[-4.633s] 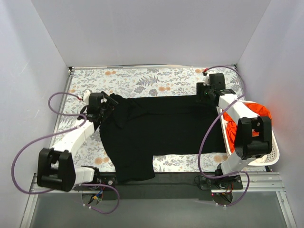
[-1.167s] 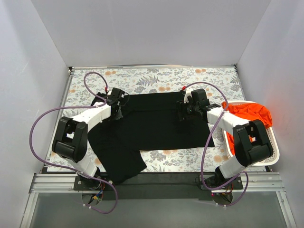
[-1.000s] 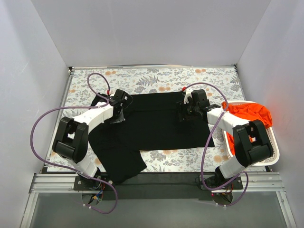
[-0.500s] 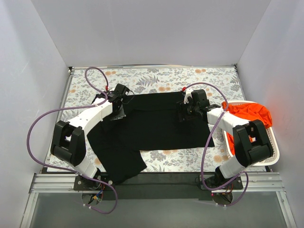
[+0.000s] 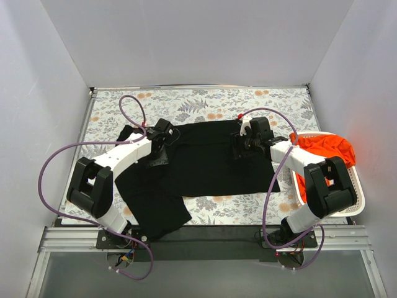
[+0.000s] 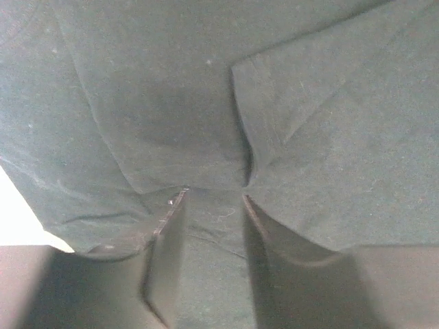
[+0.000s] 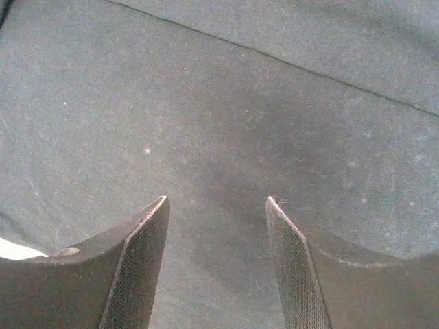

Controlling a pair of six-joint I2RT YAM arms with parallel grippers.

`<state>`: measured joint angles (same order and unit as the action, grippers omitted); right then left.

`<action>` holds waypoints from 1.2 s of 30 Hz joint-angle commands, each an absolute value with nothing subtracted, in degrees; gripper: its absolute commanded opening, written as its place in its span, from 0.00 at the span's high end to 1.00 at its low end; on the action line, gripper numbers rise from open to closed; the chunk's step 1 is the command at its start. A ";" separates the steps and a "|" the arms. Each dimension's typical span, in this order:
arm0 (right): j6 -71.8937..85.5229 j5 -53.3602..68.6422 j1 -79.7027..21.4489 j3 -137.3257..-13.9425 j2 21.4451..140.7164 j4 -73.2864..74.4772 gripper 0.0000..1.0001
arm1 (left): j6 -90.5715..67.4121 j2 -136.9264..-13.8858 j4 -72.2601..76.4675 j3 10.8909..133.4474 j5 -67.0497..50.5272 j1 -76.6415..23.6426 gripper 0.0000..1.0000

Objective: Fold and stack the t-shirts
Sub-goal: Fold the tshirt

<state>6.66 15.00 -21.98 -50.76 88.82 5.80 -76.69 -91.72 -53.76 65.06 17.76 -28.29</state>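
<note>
Top external view: you have the black t-shirt (image 5: 205, 164) spread sideways across the floral worktop (image 5: 205, 105). One end spills toward the near edge at lower left. Both arms reach in over the shirt's far half, the left arm at its left end and the right arm toward its right end.

Off to the right, an orange t-shirt (image 5: 325, 146) is heaped in the white basket (image 5: 360, 202), right beside the right arm.

Left wrist view puts your left pincer (image 6: 214, 195) close over the black cloth. Its fingers stand partly apart, with bare fabric showing in the gap and nothing clamped between them. Just beyond the tips, an upper layer of the shirt ends in a hemmed edge and corner, lying over the layer beneath. The cloth puckers right at the tip of one finger; whether that finger touches it, you cannot tell.

Right wrist view shows your right pincer (image 7: 216, 199) spread somewhat wider and gripping nothing. It hangs over a flat, smooth stretch of the same shirt, with one straight seam or fold line crossing beyond the tips.

Only the overhead camera gives you the shirt's whole outline, the basket and the orange shirt. Only the wrist cameras show the gaps between the fingers and the doubled layer under the left arm.
</note>
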 commanded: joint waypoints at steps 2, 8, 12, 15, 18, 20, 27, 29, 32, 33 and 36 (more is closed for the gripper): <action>5.98 15.73 -21.97 -50.36 87.01 4.31 0.45 | -78.57 -87.90 -50.99 65.30 20.56 -27.60 0.58; 5.80 16.08 -21.97 -50.27 86.48 4.13 0.45 | -75.06 -85.08 -42.40 66.80 23.47 -17.62 0.43; 5.89 16.78 -21.97 -50.10 86.57 3.78 0.45 | -73.04 -84.64 -31.49 66.71 20.04 -7.40 0.43; 6.06 17.49 -21.97 -50.01 86.92 3.43 0.45 | -73.39 -88.14 -25.41 68.98 17.59 -2.30 0.58; 6.24 18.28 -21.97 -50.10 87.53 3.17 0.45 | -74.00 -94.12 -21.37 72.67 14.15 -0.18 0.61; 6.33 18.89 -21.89 -50.27 87.89 3.08 0.45 | -73.92 -98.86 -19.09 74.35 14.24 2.37 0.61; 6.42 19.69 -21.89 -50.01 88.07 2.72 0.45 | -70.67 -109.33 -17.75 81.74 12.84 3.69 0.63; 6.42 19.60 -21.97 -50.01 88.24 2.72 0.45 | -69.96 -110.12 -17.49 81.83 12.66 3.69 0.63; 6.50 19.95 -21.97 -50.10 88.94 2.64 0.45 | -69.61 -110.57 -16.70 80.69 12.04 3.69 0.63; 6.42 20.04 -21.97 -50.18 89.12 2.46 0.45 | -69.61 -110.48 -16.44 80.34 11.78 3.69 0.63; 6.42 20.13 -21.97 -50.10 89.38 2.55 0.45 | -69.52 -110.48 -15.56 78.84 11.43 3.69 0.63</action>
<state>6.70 18.72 -21.98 -50.70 88.82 4.62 -70.63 -112.73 -17.76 79.53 12.25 3.57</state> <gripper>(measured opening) 0.548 0.370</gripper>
